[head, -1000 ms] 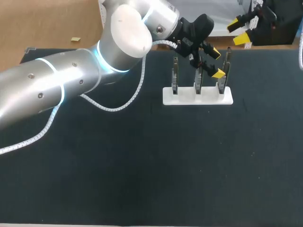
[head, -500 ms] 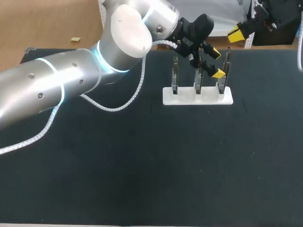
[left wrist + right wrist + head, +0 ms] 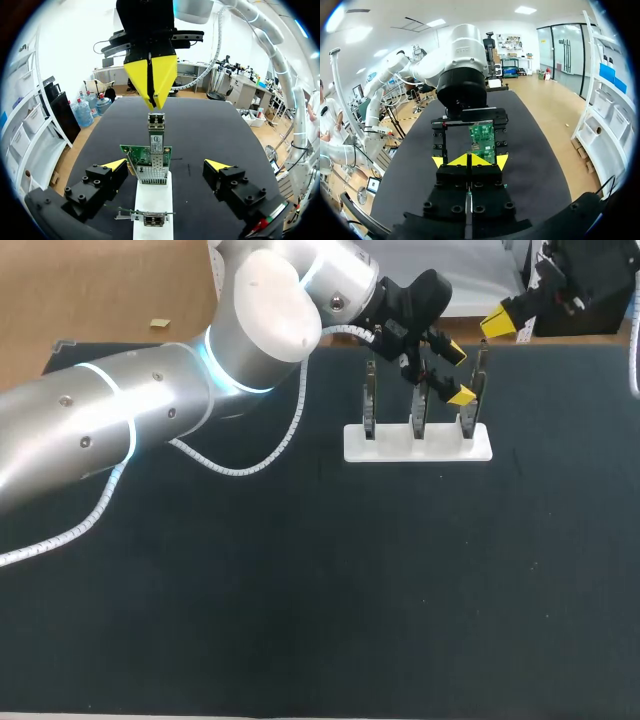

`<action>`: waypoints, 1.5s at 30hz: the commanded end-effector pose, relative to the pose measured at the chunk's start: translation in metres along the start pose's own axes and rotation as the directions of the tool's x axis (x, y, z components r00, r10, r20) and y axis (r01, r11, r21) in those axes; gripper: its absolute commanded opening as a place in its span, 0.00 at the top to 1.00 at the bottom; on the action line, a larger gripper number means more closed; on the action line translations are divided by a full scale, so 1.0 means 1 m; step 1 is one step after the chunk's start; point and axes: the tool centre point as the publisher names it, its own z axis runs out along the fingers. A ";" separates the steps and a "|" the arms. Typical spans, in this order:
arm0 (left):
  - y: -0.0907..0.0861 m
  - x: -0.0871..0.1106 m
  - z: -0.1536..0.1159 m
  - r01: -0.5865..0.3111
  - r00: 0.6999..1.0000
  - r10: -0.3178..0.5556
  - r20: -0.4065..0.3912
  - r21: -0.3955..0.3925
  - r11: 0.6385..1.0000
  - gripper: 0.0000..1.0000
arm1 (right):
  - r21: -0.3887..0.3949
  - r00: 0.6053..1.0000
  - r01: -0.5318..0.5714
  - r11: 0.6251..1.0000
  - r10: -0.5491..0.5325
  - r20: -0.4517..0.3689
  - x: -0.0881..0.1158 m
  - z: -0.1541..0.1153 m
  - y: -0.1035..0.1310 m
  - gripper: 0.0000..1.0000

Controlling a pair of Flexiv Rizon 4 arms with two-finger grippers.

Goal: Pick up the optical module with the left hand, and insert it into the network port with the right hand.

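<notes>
Left gripper spread wide, holding nothing, yellow tips either side of a green card, not touching it. Card upright in a white stand, with a metal port cage on its lower part. Optical module upright in the card's port cage, sticking up out of it, ungripped, connector end up. Another upright card in the stand's middle slot, under the gripper. Right gripper above and past the module, tips pressed together with nothing between, pointing down toward it with a clear gap. From the head view: stand on the black table toward the far edge, left arm reaching in from the left, right gripper off by the far right corner, apart from the stand.
</notes>
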 end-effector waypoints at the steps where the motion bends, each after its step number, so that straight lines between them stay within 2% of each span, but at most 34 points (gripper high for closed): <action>1: 0.001 -0.002 0.000 0.003 1.000 -0.003 -0.007 0.002 1.000 0.00 | -0.004 1.000 -0.005 1.000 0.004 -0.006 0.002 0.003 -0.001 1.00; 19: 0.001 -0.002 0.000 0.003 1.000 -0.003 -0.007 0.002 1.000 0.00 | -0.017 0.997 -0.066 0.998 0.066 -0.049 0.030 0.017 -0.002 1.00; 45: 0.001 -0.002 0.000 0.003 1.000 -0.003 -0.007 0.002 1.000 0.00 | -0.028 0.992 -0.095 0.995 0.092 -0.084 0.042 0.027 -0.002 1.00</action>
